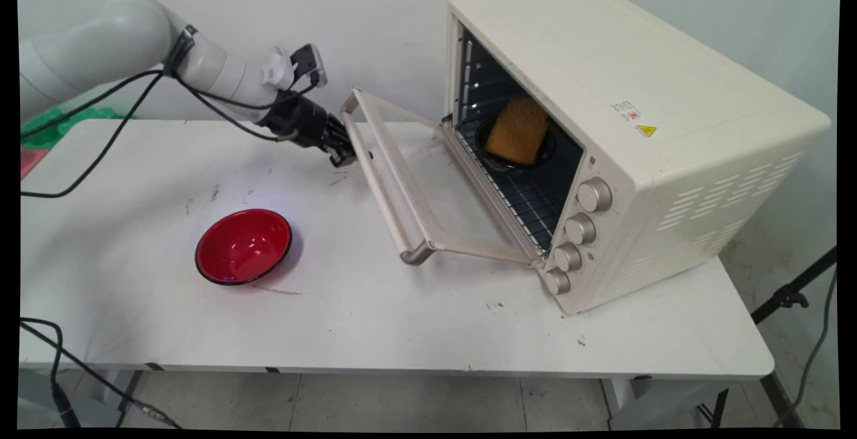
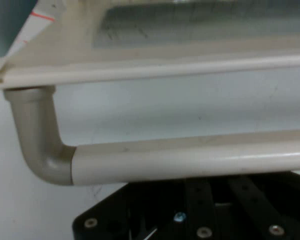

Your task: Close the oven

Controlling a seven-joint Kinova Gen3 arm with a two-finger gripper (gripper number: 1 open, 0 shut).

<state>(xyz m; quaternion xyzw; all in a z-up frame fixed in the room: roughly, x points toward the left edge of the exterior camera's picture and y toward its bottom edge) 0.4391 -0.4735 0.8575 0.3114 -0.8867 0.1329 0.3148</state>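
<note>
A cream toaster oven (image 1: 602, 91) stands on the right of the white table (image 1: 402, 318), its glass door (image 1: 418, 178) swung down about halfway. Inside, on the wire rack, a brown slice of toast (image 1: 517, 131) leans on a dark plate (image 1: 546, 151). My gripper (image 1: 341, 153) is against the far end of the door's handle bar (image 1: 381, 185), on the outer side of the door. In the hand view the handle bar (image 2: 190, 160) runs across just above my black linkage (image 2: 205, 210), with its grey elbow (image 2: 42, 150) at the left. A red bowl (image 1: 244, 246) sits empty on the table, left of the door.
Several knobs (image 1: 579, 228) line the oven's front right panel. Black cables (image 1: 100, 144) hang from the arm over the table's left side. A green and red item (image 1: 60, 124) lies at the far left edge. A tripod leg (image 1: 790, 295) stands right of the table.
</note>
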